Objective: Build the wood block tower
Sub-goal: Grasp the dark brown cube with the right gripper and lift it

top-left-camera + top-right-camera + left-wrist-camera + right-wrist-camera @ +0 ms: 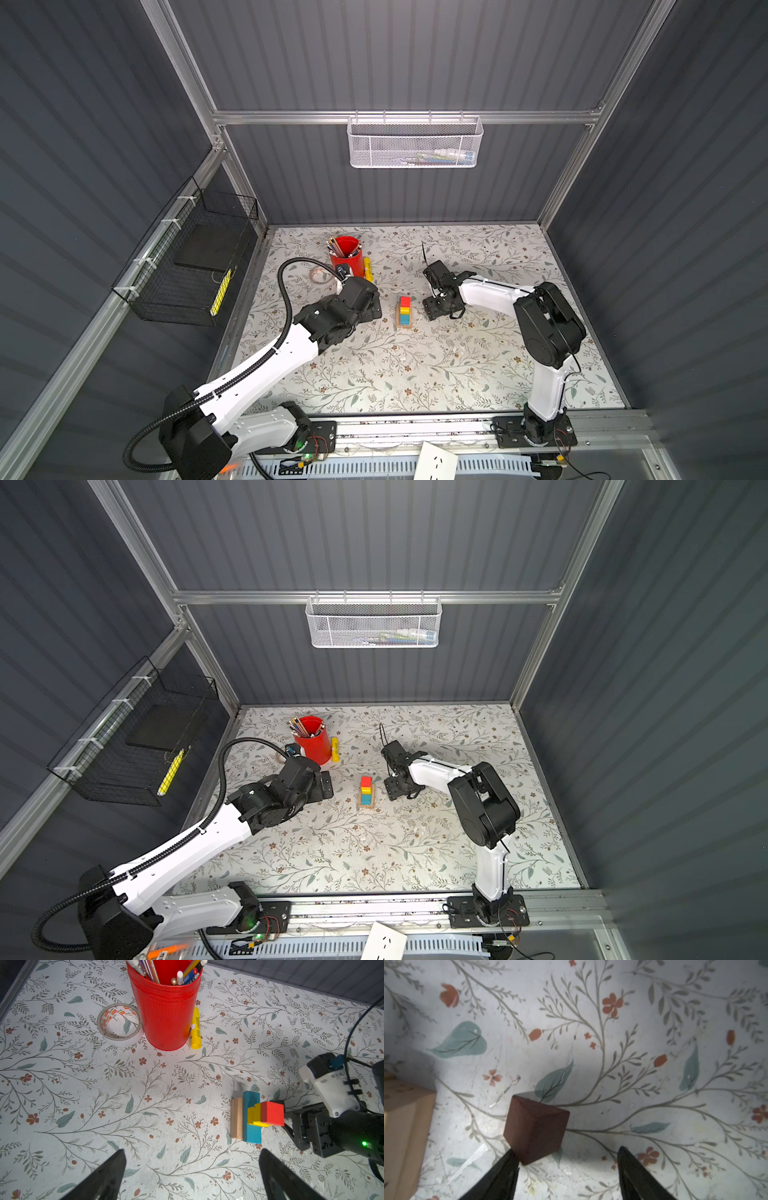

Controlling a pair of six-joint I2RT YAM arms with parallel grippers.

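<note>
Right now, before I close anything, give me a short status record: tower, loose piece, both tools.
tower: bottom to top, tan planks, blue plank, yellow cubes, red cube
loose piece: dark brown piece on the mat beside the tower, not stacked
right tool: open, the piece just ahead, near one finger, not gripped
left tool: open, empty, short of the tower
clutter: red pencil cup, yellow stick, tape roll

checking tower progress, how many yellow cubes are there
2: both in the tower; lower yellow cube on the blue plank, upper yellow cube under the red cube. Others may be hidden.
</note>
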